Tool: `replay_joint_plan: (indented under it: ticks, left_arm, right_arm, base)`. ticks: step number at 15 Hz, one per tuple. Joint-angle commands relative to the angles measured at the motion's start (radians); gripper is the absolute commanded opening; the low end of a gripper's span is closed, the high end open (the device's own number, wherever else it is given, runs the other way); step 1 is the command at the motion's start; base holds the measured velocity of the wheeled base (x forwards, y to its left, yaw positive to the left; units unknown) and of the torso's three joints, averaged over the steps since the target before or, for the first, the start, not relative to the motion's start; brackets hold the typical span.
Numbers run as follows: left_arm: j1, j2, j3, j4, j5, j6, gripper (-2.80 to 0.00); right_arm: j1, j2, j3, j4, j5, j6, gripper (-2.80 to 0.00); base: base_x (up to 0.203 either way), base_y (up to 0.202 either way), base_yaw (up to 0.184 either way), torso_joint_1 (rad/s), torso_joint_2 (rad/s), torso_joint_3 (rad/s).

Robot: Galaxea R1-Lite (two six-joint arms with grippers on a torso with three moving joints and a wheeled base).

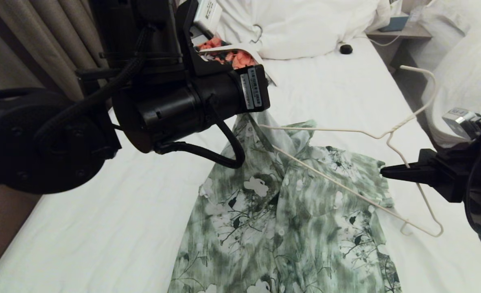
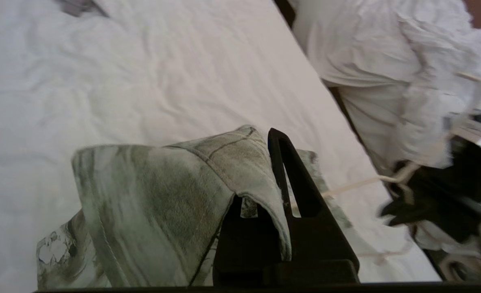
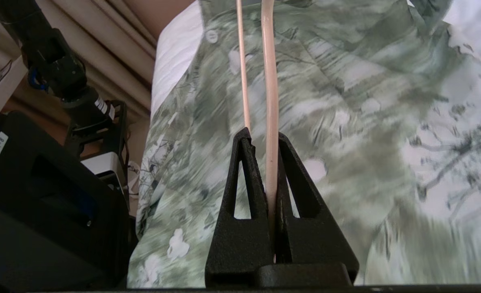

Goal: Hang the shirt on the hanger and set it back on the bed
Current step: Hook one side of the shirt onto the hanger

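I have the left gripper (image 2: 279, 203) clamped on a lifted fold of the mottled green-and-white floral button-up shirt (image 1: 281, 219), which lies mid-bed toward the foot of the white-sheeted bed (image 1: 102, 228), while the right gripper (image 3: 270, 162) is pinched shut on the thin cream wire hanger (image 1: 346, 132) held above the shirt near the bed's right edge. I judge I'm mid-threading; next I need to slide the hanger's far arm under the raised cloth into the shoulder.

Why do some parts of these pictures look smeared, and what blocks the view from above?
Head view: the dark left arm covers the upper left. Right wrist view: the shirt is streaked by blur, the hanger sharp. Left wrist view: the right edge is smeared.
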Motion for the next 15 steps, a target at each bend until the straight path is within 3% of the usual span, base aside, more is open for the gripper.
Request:
replay_joint_plan:
  ticks: [1,11,15]
  left_arm:
    - [-0.049,-0.001,-0.021,0.015,0.001,-0.002,-2.8]
    - [-0.184,0.177,-0.171,0.053,0.034,-0.001,-2.8]
    - [-0.32,0.183,-0.177,0.054,0.091,-0.001,-2.8]
  right_arm:
    - [0.019,0.029,-0.02,0.0,0.007,-0.003,-2.8]
    - [0.043,-0.032,0.02,0.0,0.027,-0.005,-2.8]
    - [0.042,-0.007,0.016,0.001,0.031,-0.006,-2.8]
  base:
    - [0.0,0.0,0.0,0.0,0.0,0.0]
    - [0.0,0.0,0.0,0.0,0.0,0.0]
    - [0.0,0.0,0.0,0.0,0.0,0.0]
